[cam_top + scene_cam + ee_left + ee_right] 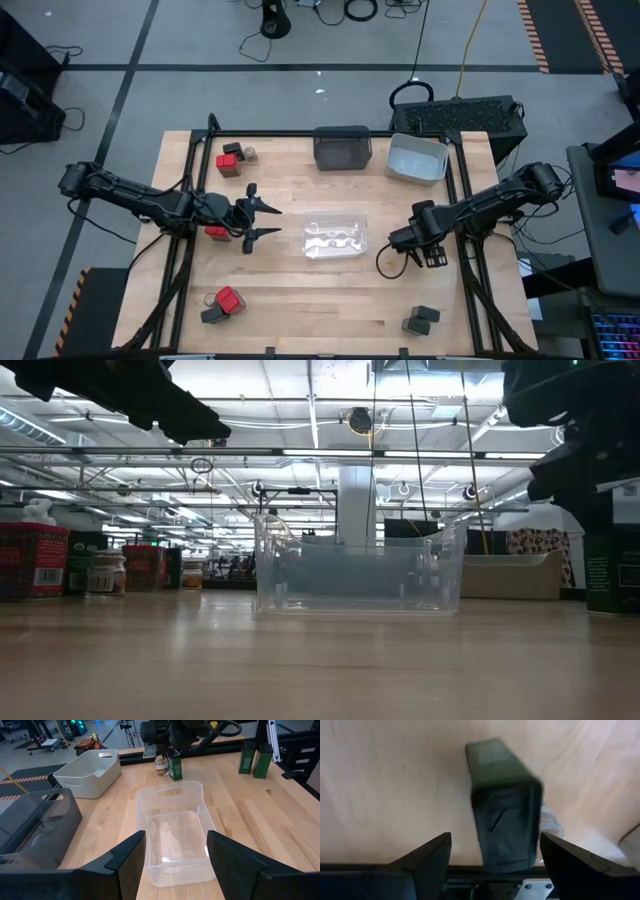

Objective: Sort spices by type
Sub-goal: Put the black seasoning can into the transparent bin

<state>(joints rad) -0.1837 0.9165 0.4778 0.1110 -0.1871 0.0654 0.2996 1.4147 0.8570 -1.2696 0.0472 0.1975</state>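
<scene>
A dark boxy spice container stands on the table beside the clear bin's right end, with a small jar next to it. My right gripper points down over it, open, one finger on each side of the box with gaps showing; it is seen in the high view too. My left gripper hovers open left of the clear bin, with nothing between its fingers. Other red-topped and dark spices stand at the far left, under the left arm, near left and near right.
A dark grey bin and a light grey bin stand along the far edge. The clear bin lies mid-table between the two arms. Bare wood shows along the near edge between the two spice groups.
</scene>
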